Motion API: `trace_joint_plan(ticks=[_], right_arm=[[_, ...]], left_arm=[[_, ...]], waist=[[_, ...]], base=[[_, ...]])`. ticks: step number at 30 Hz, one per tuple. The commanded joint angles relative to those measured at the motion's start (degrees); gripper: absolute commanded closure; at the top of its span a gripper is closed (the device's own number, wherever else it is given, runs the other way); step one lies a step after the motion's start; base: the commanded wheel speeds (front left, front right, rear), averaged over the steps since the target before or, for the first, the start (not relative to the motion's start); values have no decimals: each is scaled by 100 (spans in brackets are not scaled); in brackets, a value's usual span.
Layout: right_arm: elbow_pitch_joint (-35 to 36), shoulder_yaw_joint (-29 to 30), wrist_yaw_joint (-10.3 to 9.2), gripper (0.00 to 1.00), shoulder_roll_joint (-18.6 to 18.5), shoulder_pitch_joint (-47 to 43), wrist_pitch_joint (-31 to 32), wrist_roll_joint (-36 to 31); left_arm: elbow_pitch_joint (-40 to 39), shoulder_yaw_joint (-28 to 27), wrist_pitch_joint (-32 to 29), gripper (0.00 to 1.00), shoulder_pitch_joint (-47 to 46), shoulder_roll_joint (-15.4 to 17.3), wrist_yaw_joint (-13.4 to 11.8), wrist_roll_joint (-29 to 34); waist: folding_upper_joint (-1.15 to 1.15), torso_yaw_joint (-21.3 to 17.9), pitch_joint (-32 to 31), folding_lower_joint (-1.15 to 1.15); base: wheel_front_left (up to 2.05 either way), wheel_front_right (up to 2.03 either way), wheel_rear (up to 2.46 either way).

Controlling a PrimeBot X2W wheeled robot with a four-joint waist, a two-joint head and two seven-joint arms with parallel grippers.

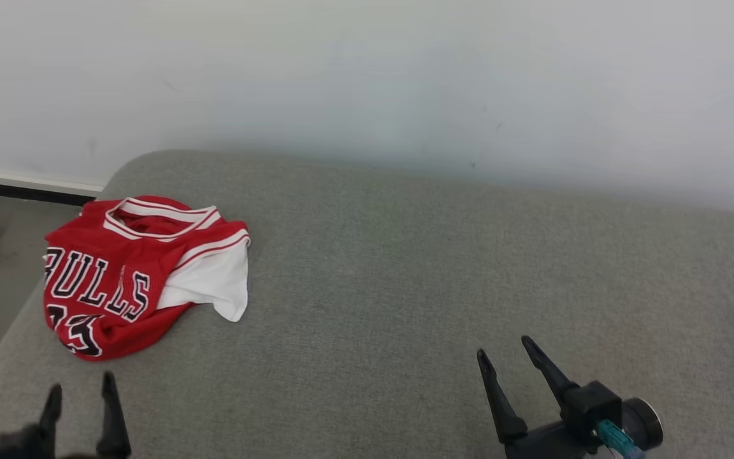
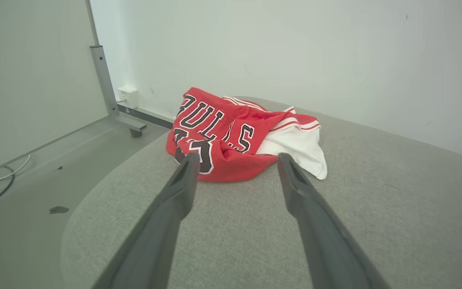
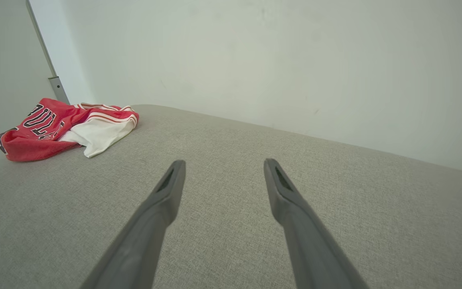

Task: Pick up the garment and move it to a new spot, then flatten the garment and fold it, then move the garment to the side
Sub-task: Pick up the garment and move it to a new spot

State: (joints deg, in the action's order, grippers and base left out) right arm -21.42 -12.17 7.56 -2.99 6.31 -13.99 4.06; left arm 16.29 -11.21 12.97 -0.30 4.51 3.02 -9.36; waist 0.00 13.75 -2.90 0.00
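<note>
Left claw (image 1: pixel 81 382) and right claw (image 1: pixel 504 347) gaping empty, crumpled red-and-white jersey (image 1: pixel 118 280) at 10 o'clock hugs the grey fabric table (image 1: pixel 405 268) edge, so a sloppy grab could shove it off.

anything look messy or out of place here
The red jersey lies bunched in a heap near the left edge of the grey padded surface, a white part spilling out and its lettering creased. A small dark scrap lies on the floor.
</note>
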Motion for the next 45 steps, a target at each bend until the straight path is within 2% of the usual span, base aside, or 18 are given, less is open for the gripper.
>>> trace_joint_plan(ticks=[1, 7, 13, 18, 19, 23, 27, 34, 35, 36, 40, 45], right_arm=[[52, -34, -16, 0, -30, 114, 23, -11], [327, -324, -16, 0, -161, 418, 187, 19], [660, -638, -16, 0, -375, 699, 352, 44], [1038, -907, -16, 0, -576, 873, 516, 96], [1203, -979, -16, 0, -645, 933, 575, 120], [1495, -1049, -16, 0, -776, 984, 703, 118], [1728, -1080, -16, 0, -831, 1032, 777, 122], [1883, -921, -16, 0, -817, 917, 817, 67], [1881, -894, -16, 0, -804, 893, 816, 56], [1880, -872, -16, 0, -779, 874, 816, 50], [1832, -854, -16, 0, -705, 857, 742, 74], [1634, -671, -16, 0, -501, 741, 559, 126]], left_arm=[[85, -33, -26, 0, -237, 50, -34, -38], [808, -206, -339, 0, -1320, 341, -118, -266], [1515, -350, -791, 0, -2407, 619, -70, -570], [1974, -595, -1130, 0, -3110, 986, -87, -839], [2135, -685, -1301, 0, -3328, 1148, -102, -944], [2463, -799, -1736, 0, -3648, 1389, -74, -1114], [2755, -915, -2154, 0, -3828, 1594, -150, -1270], [3181, -923, -2500, 0, -3934, 1560, -193, -1422], [3235, -894, -2523, 53, -3922, 1523, -176, -1428], [3279, -902, -2542, 100, -3901, 1491, -168, -1459], [3363, -884, -2662, 100, -3762, 1524, -178, -1463], [3060, -818, -2676, 100, -3673, 1900, -148, -1304]], waist=[[0, -168, 197, 0], [0, -623, 763, 0], [0, -951, 1437, 0], [0, -1241, 1930, 0], [0, -1334, 2113, 0], [0, -1473, 2387, 0], [0, -1617, 2589, 0], [0, -1617, 2668, 0], [0, -1600, 2646, 0], [0, -1593, 2620, 0], [0, -1590, 2481, 0], [0, -1579, 2090, 0]], base=[[0, 0, 0], [0, 0, 0], [0, 0, 0], [0, 0, 0], [0, 0, 0], [0, 0, 0], [0, 0, 0], [0, 0, 0], [0, 0, 0], [0, 0, 0], [0, 0, 0], [0, 0, 0]])
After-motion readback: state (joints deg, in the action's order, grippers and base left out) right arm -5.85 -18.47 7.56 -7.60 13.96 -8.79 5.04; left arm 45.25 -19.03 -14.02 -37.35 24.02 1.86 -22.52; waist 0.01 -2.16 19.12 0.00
